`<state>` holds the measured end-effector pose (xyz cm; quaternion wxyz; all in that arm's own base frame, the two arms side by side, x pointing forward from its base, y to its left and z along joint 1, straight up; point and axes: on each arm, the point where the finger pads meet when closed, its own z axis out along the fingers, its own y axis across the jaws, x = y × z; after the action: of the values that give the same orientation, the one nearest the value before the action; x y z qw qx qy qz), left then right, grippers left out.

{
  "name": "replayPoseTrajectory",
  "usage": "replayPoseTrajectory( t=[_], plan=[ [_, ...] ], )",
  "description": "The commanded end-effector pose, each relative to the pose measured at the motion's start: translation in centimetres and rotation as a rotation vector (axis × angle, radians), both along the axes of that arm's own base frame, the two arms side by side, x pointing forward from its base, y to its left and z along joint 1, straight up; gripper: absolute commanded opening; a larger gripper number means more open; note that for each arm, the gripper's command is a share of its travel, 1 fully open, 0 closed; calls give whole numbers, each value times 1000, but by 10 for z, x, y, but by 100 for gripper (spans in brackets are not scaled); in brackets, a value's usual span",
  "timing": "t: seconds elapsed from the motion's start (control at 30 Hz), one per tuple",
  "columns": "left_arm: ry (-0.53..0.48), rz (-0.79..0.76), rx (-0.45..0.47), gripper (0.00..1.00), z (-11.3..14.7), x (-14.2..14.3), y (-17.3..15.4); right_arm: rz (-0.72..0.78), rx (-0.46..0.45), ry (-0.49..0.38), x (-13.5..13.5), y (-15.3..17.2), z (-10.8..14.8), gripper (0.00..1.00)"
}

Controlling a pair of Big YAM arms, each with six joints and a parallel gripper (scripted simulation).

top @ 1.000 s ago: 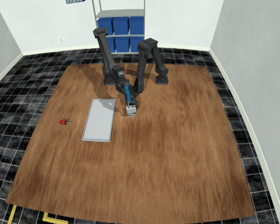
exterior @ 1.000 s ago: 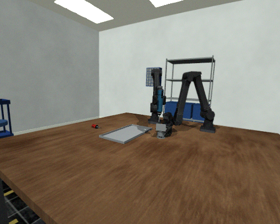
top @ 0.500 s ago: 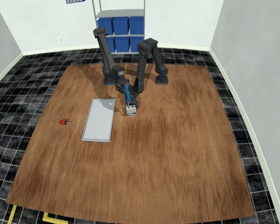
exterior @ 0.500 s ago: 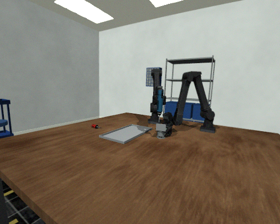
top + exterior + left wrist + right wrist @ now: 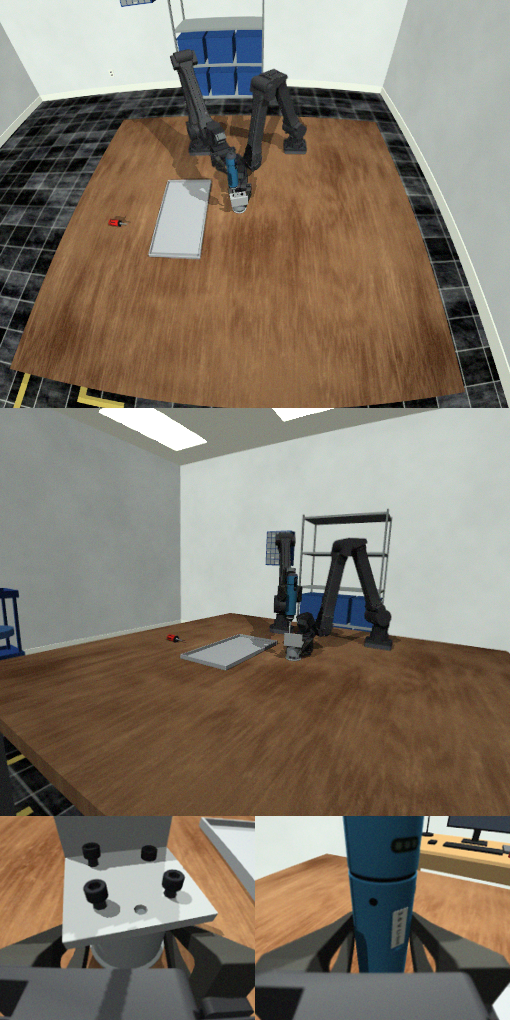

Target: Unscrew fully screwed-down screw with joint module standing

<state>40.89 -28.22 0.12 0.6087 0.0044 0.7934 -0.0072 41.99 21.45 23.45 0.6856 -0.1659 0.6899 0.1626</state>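
The joint module (image 5: 243, 206) (image 5: 293, 652) stands upright on the table, and its grey cylinder (image 5: 127, 950) sits between the fingers of my left gripper (image 5: 127, 917) (image 5: 304, 642). The grey bracket (image 5: 132, 893) lies on top with four black socket screws. Three of them stand raised: the front left screw (image 5: 96, 891), the front right screw (image 5: 173, 882) and the back left screw (image 5: 91, 852). The back right screw (image 5: 148, 852) sits low against the plate. My right gripper (image 5: 382, 918) (image 5: 289, 604) is shut on the blue electric screwdriver (image 5: 380, 884) (image 5: 231, 171) (image 5: 291, 594), held upright above the bracket.
A flat grey tray (image 5: 170, 240) (image 5: 220, 655) (image 5: 228, 839) lies just beside the module. A small red-handled screwdriver (image 5: 116, 222) (image 5: 172, 638) lies beyond the tray. A shelf with blue bins (image 5: 220, 55) (image 5: 345, 558) stands behind the arm bases.
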Motion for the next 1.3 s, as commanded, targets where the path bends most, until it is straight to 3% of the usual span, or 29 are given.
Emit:
replayPoseTrajectory(
  t=[0.0, 0.1, 0.2, 0.4, 1.27],
  plan=[
    [-18, -3, -14, 59, 7, 4, -6, 10, 34, -86, -1, 6, 34, 42],
    [-18, -3, -14, 59, 7, 4, -6, 10, 32, -81, -2, 6, 30, 42],
    [-18, -3, -14, 59, 7, 4, -6, 10, 15, -49, -2, 5, 11, 42],
    [-18, -3, -14, 59, 7, 4, -6, 10, 32, -81, 0, 6, 24, 42],
    [-18, -3, -14, 59, 7, 4, -6, 10, 34, -86, 1, 7, 27, 42]
  ],
)
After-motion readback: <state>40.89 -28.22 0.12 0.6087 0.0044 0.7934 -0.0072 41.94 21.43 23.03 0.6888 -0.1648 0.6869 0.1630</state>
